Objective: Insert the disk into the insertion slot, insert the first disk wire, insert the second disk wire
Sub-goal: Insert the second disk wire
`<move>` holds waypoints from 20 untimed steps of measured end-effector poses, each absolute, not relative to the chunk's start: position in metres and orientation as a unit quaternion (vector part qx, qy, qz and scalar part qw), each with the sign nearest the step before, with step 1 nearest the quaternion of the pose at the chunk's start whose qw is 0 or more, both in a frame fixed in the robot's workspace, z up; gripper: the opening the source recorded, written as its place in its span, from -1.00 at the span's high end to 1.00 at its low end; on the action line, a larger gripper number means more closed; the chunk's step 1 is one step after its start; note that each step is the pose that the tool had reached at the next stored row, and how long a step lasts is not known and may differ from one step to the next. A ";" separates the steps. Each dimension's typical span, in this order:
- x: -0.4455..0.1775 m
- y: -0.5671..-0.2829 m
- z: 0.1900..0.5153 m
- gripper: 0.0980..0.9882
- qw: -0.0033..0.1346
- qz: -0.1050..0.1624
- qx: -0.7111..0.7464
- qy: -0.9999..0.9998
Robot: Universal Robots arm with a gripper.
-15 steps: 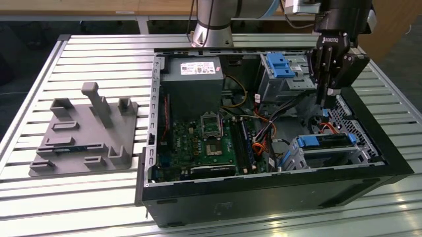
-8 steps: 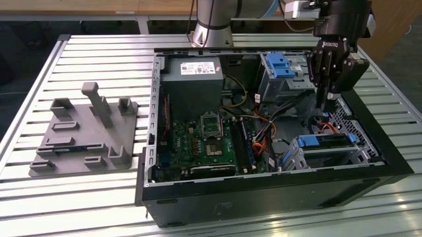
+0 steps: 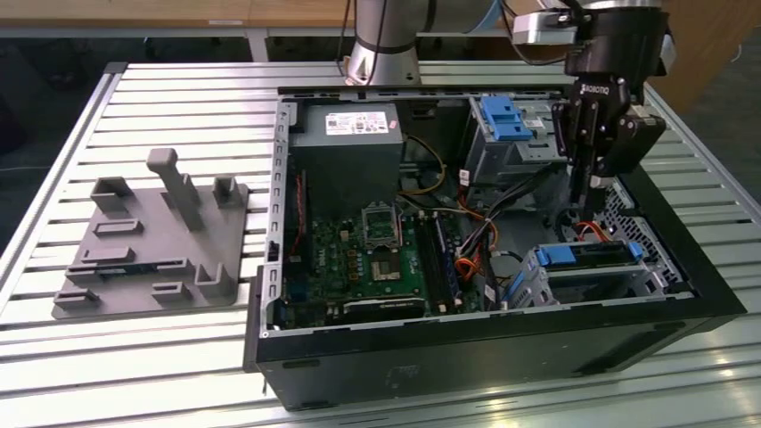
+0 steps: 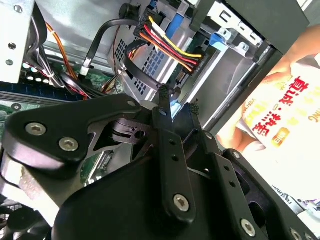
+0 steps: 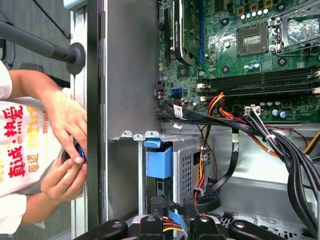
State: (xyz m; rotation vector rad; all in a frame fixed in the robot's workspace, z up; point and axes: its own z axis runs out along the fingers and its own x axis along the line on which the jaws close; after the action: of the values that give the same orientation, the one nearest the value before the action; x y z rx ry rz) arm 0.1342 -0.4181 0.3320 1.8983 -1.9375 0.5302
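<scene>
Blue-framed, the disk [image 3: 585, 256] sits in the insertion slot [image 3: 651, 278], on the exterior view's right of the computer case [image 3: 476, 343]. Just above it, your gripper [image 3: 591, 198] holds its fingers part open, with the red-and-yellow disk wire [image 5: 169, 226] beyond their tips.

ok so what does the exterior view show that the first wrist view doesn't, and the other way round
Exterior view's own: a grey fixture plate on the slatted table, the power supply, and the taller grey bay with a blue latch. First wrist view's own: a person's hands holding something small and blue, beyond the computer case wall. Shared: the motherboard, the black cable bundle, the gripper, and the disk by its blue carrier, sitting in the insertion slot.
</scene>
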 end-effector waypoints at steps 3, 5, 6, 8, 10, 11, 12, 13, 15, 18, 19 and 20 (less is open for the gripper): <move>0.134 -0.418 0.329 0.54 0.188 0.189 0.676 -0.687; 0.134 -0.418 0.328 0.54 0.188 0.189 0.676 -0.687; 0.134 -0.418 0.327 0.54 0.189 0.189 0.676 -0.687; 0.134 -0.418 0.326 0.54 0.190 0.189 0.676 -0.686; 0.134 -0.418 0.326 0.54 0.193 0.188 0.676 -0.685; 0.134 -0.418 0.326 0.54 0.194 0.187 0.677 -0.685; 0.134 -0.418 0.325 0.54 0.194 0.187 0.677 -0.685; 0.134 -0.418 0.325 0.54 0.194 0.187 0.677 -0.685; 0.135 -0.418 0.325 0.54 0.194 0.187 0.677 -0.685; 0.135 -0.418 0.325 0.54 0.194 0.187 0.677 -0.685; 0.135 -0.418 0.325 0.54 0.194 0.187 0.677 -0.685; 0.135 -0.418 0.325 0.54 0.194 0.187 0.677 -0.685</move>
State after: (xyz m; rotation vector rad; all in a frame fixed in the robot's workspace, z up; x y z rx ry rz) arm 0.1350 -0.4182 0.3249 1.8978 -1.9218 0.5252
